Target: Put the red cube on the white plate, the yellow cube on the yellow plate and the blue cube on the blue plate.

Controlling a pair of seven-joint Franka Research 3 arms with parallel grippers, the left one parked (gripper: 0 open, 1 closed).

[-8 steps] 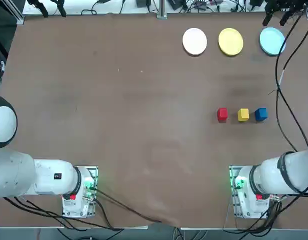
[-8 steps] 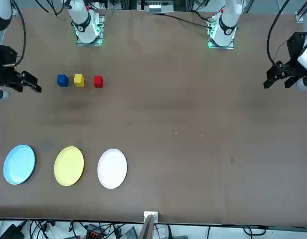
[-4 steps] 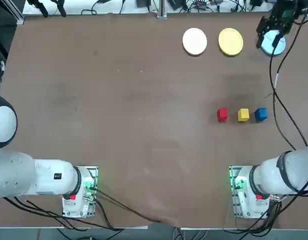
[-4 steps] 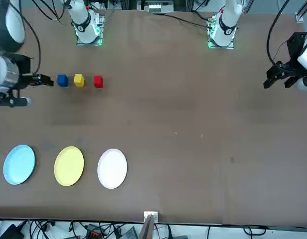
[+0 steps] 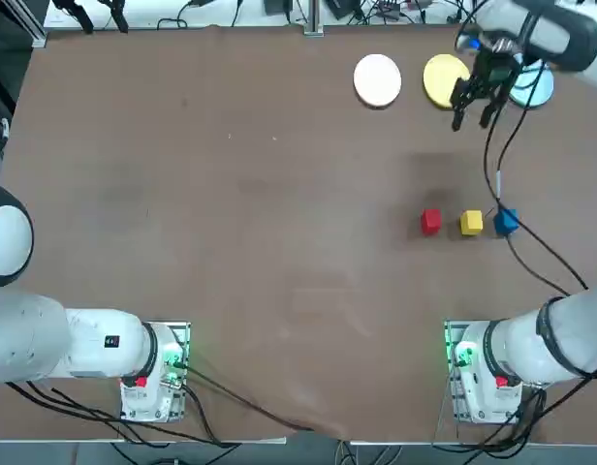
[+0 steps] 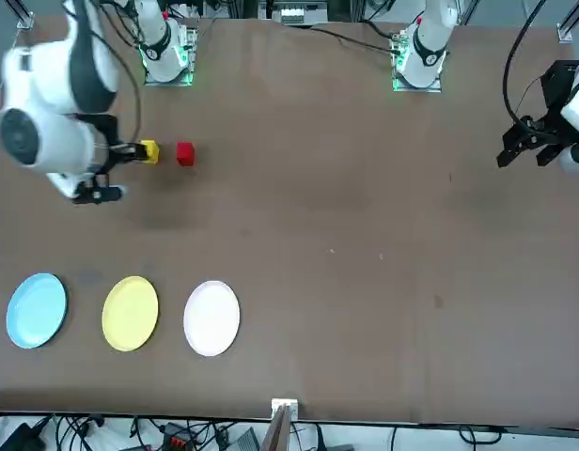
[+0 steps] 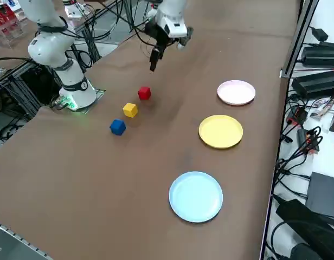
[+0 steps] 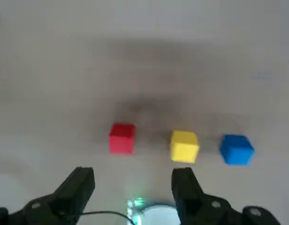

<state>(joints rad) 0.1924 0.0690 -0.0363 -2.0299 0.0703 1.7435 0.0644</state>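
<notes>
Red cube (image 8: 122,138), yellow cube (image 8: 184,146), blue cube (image 8: 237,150) on table (image 5: 279,242) — right gripper (image 8: 133,180) above, fingers wide apart.

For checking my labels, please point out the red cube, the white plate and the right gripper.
red cube (image 8: 122,138): right wrist view, middle of its visible faces
white plate (image 5: 377,80): top view, flat centre
right gripper (image 8: 133,182): right wrist view, midway between its open fingertips

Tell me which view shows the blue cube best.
The right side view: the blue cube lies there unobstructed. The right wrist view shows it near the open right gripper's fingers; the top view has a cable crossing it, and in the front view the arm hides it.
</notes>
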